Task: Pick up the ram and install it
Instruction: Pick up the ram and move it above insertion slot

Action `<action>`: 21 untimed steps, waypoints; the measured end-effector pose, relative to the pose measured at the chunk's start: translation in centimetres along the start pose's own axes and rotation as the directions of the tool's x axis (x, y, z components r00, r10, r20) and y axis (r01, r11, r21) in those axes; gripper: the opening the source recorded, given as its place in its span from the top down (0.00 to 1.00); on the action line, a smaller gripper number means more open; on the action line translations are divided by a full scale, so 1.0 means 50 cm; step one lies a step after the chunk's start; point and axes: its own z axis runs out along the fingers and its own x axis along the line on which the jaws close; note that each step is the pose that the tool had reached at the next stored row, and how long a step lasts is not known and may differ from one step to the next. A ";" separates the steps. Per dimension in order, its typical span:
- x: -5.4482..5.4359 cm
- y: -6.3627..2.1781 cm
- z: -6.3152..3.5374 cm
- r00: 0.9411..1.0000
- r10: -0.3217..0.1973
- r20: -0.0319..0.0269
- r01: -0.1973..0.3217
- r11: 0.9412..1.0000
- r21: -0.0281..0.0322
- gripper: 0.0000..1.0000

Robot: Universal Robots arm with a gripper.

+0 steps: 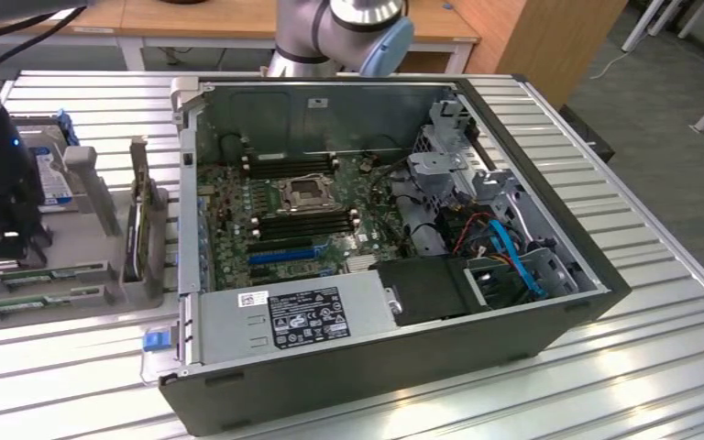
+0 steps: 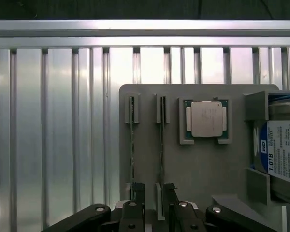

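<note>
Two rams stand on edge in a grey holder (image 2: 203,169): one ram (image 2: 131,145) and a second ram (image 2: 162,145) beside it. My gripper (image 2: 153,193) hangs low over the holder's end, open. Its fingers (image 2: 138,192) straddle the end of the second ram, and the first ram lies just outside one finger. In the exterior view the gripper (image 1: 7,246) is at the far left above the green sticks (image 1: 37,273). The open computer case (image 1: 535,321) lies in the middle, with black memory slots (image 1: 307,221) on its motherboard beside the processor socket (image 1: 304,192).
A square silver CPU (image 2: 206,118) sits in the holder next to the rams, with a blue-labelled hard drive (image 2: 280,150) beyond it. A second holder with upright parts (image 1: 142,229) stands between the gripper and the case. Ribbed metal tabletop (image 2: 53,135) surrounds everything.
</note>
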 end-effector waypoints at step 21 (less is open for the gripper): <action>0.014 -0.001 0.032 0.995 -0.101 -0.003 0.101 0.995 -0.005 0.70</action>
